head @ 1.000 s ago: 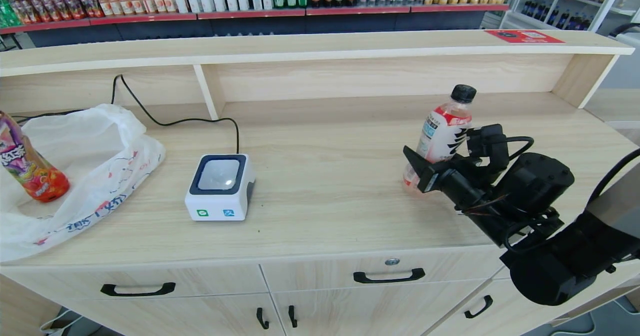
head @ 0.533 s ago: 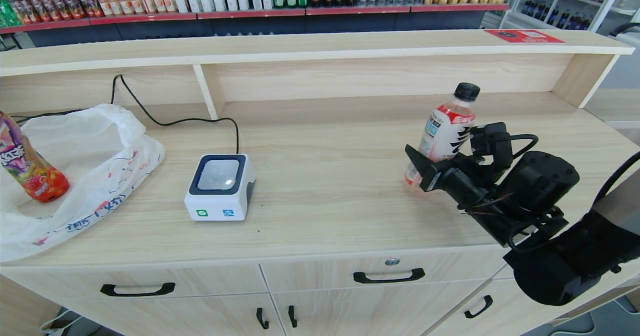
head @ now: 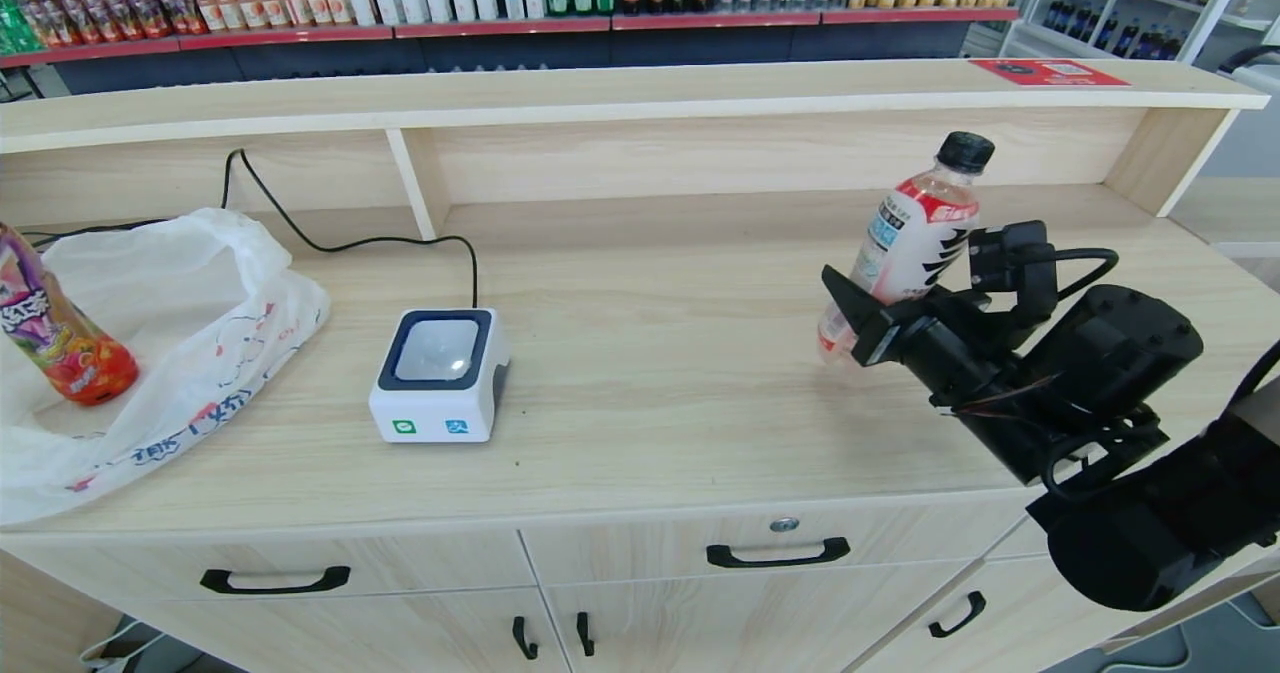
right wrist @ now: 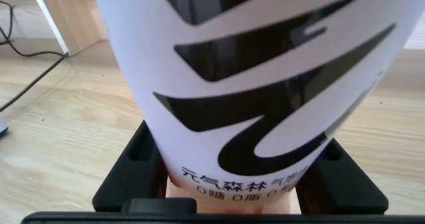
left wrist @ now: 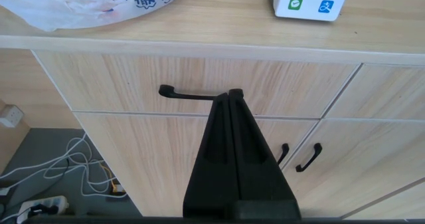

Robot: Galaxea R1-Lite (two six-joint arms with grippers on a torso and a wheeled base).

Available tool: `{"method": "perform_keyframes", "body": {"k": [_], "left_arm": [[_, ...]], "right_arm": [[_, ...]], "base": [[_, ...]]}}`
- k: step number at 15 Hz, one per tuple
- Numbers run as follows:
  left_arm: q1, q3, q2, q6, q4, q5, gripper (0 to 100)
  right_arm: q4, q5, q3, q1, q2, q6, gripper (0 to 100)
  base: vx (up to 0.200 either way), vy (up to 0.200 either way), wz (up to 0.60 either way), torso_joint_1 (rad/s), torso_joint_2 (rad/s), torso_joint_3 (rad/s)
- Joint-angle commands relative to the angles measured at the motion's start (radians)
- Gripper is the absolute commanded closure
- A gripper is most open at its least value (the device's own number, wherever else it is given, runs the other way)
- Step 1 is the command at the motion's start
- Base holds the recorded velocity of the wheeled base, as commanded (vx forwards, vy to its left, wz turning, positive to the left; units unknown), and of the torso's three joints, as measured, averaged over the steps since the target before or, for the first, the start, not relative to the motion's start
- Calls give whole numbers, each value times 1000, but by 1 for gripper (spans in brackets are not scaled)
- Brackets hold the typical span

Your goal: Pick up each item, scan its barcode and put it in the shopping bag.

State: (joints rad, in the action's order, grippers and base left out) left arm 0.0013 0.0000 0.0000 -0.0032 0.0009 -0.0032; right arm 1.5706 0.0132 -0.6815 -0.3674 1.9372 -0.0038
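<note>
A pink drink bottle (head: 912, 235) with a black cap and a white, red and black label hangs tilted just above the counter's right side, with my right gripper (head: 905, 315) shut on its lower half. Up close, the bottle's label (right wrist: 259, 91) sits between the two black fingers (right wrist: 126, 177). The white barcode scanner (head: 438, 373) with its dark window stands mid-counter. A white shopping bag (head: 150, 333) lies open at the left, an orange and purple drink bottle (head: 55, 328) resting in it. My left gripper (left wrist: 229, 98) is shut, low in front of the cabinet drawers.
The scanner's black cable (head: 330, 243) runs back over the counter to the left. A raised wooden shelf (head: 620, 93) spans the counter's far side. Drawers with black handles (head: 778, 555) lie below the front edge. Bare counter lies between the scanner and the held bottle.
My right gripper has lifted the pink bottle up off the counter and a little to the right, and it now tilts more. The left arm, bag and scanner have not moved.
</note>
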Motion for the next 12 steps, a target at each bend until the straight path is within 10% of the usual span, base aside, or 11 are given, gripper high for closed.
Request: {"method": "perform_keyframes", "body": {"k": [1, 12], "left_arm": [[0, 0, 0, 0, 1, 0, 100], [0, 0, 0, 0, -1, 0, 100]], "right_arm": [[0, 1, 36, -21, -50, -1, 100], [0, 2, 306, -116, -336, 7, 100]], "base": [[0, 0, 0, 0, 0, 0], [0, 0, 0, 0, 0, 0]]}}
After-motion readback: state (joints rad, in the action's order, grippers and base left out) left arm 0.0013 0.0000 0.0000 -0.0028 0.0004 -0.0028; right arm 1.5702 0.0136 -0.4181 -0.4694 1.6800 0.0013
